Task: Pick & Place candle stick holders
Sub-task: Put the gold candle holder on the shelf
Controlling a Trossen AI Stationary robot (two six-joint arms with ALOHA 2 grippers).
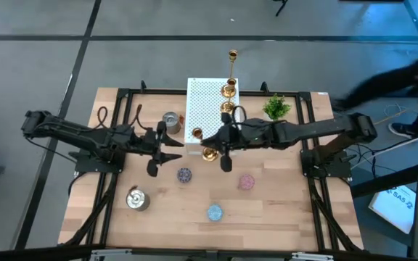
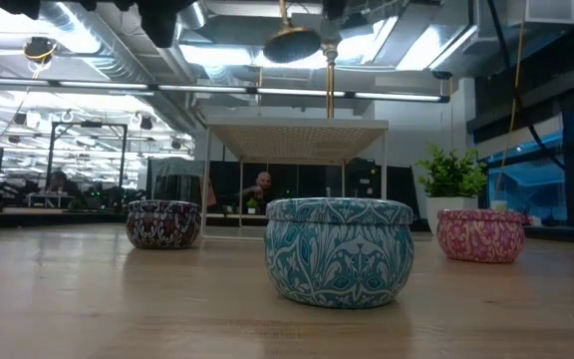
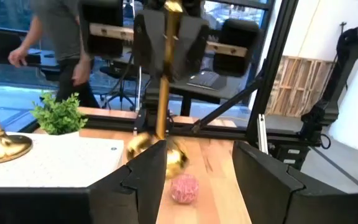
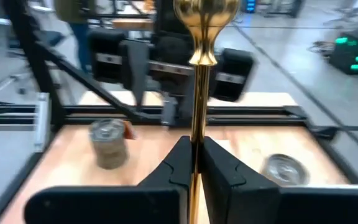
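Observation:
A thin-stemmed gold candle stick holder (image 4: 197,93) hangs upright in the air over the table's middle, with my right gripper (image 4: 196,163) shut on it. In the low view its round base (image 2: 292,42) shows high above the tabletop. My left gripper (image 3: 197,180) stands open just to the table's left of it, fingers level and pointing at it, touching nothing. More gold holders (image 1: 228,91) stand on the white perforated box (image 1: 207,109), one of them tall and thin (image 1: 232,67). Silvery cups (image 1: 170,119) (image 1: 137,198) stand on the wood. My right gripper pinches the holder's thin stem (image 4: 196,140) between its two fingers. The fingers come in nearly level from the table's right and lie across the stem. The holder is upright and lifted clear, its cup top (image 4: 205,12) above the fingers and its base (image 1: 209,153) below them.
Three patterned round tins lie on the near half of the table: dark (image 1: 184,175), pink (image 1: 247,181) and teal (image 1: 215,212). A small green potted plant (image 1: 276,107) stands at the back right. A person (image 1: 405,80) moves beyond the table's far right corner.

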